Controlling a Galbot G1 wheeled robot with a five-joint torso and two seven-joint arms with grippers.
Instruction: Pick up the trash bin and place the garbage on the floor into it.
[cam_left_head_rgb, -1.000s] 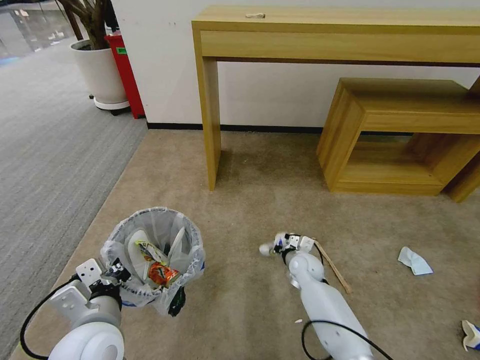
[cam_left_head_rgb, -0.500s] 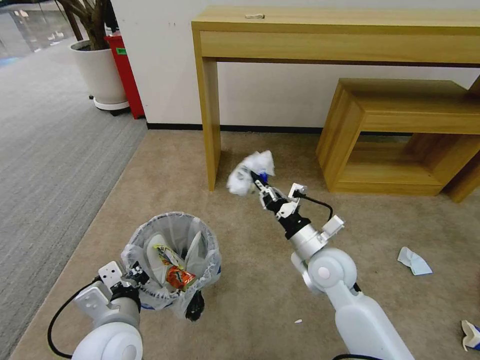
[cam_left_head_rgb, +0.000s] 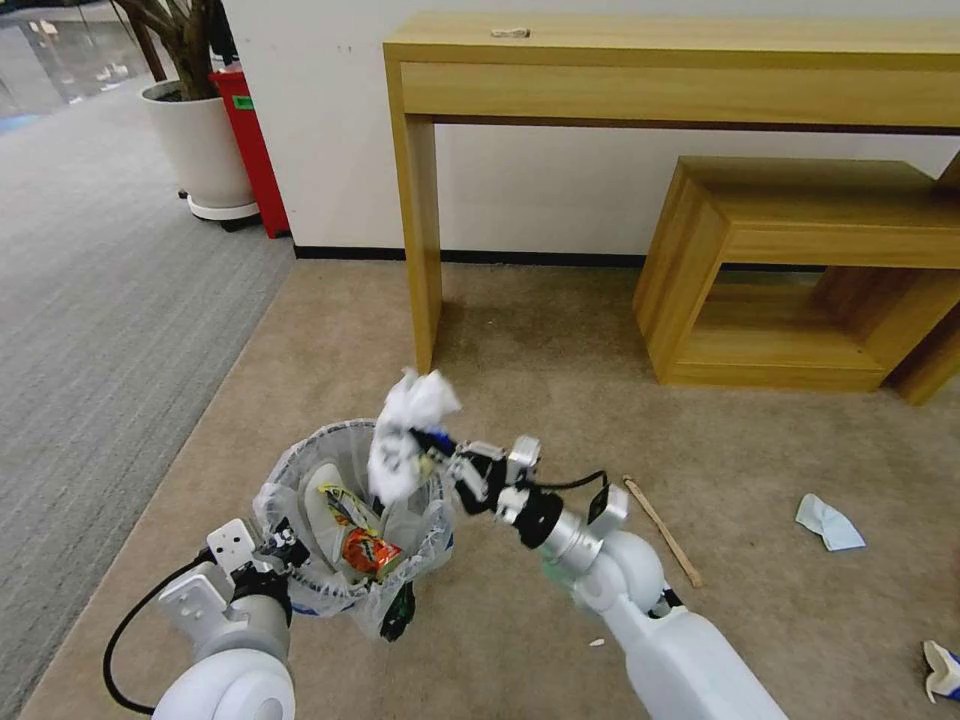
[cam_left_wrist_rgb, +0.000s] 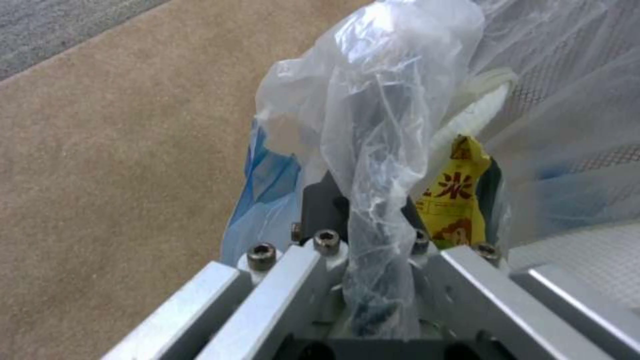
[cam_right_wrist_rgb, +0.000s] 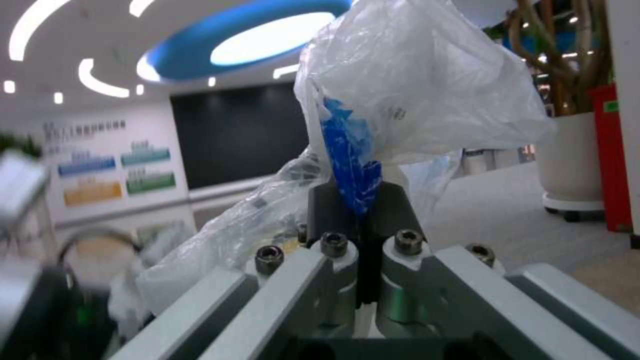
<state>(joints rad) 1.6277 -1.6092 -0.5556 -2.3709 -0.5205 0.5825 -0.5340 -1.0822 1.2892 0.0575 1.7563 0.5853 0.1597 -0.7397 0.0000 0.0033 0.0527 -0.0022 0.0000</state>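
Holding the crumpled white plastic wrapper (cam_left_head_rgb: 408, 435) clenched, right gripper (cam_left_head_rgb: 432, 452) hangs over trash bin (cam_left_head_rgb: 300, 465); nudge toward 9 o'clock before releasing. Left gripper (cam_left_head_rgb: 283, 543) grips the liner rim.

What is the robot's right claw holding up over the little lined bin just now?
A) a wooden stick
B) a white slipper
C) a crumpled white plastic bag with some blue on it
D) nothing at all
C: the right gripper is shut on a crumpled white plastic bag above the trash bin, and the right wrist view shows blue on it.
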